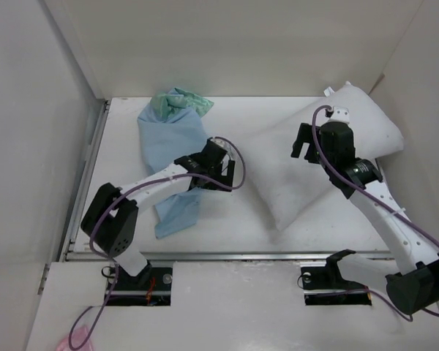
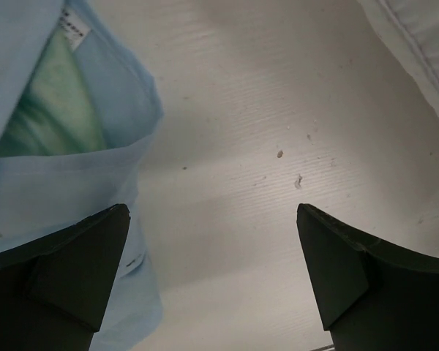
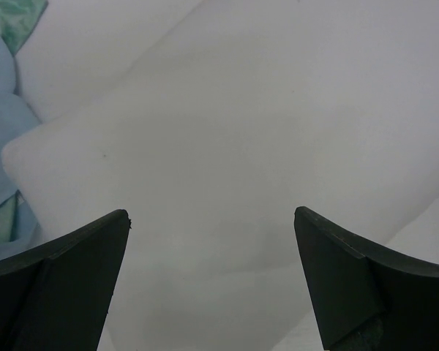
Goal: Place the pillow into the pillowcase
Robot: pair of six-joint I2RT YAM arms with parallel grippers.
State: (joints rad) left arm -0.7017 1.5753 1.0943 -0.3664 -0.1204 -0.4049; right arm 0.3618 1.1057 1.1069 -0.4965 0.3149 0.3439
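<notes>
The pillowcase [image 1: 172,142] lies on the left half of the table, pale blue with a bunched teal-green end at the back. In the left wrist view it [image 2: 51,175] shows at the left with a green inside face and a small label. The white pillow [image 1: 282,172] lies tilted at the right, one corner against the back wall. My left gripper [image 1: 214,167] is open and empty just right of the pillowcase, low over the bare table [image 2: 212,212]. My right gripper [image 1: 305,146] is open and empty above the pillow's middle [image 3: 212,213]. The pillow [image 3: 241,131] fills that view.
White walls enclose the table [image 1: 227,212] on the left, back and right. A metal rail [image 1: 227,255] runs along the front edge. The pillow's edge [image 2: 424,44] shows at the upper right of the left wrist view. A pink object [image 1: 77,340] lies outside, bottom left.
</notes>
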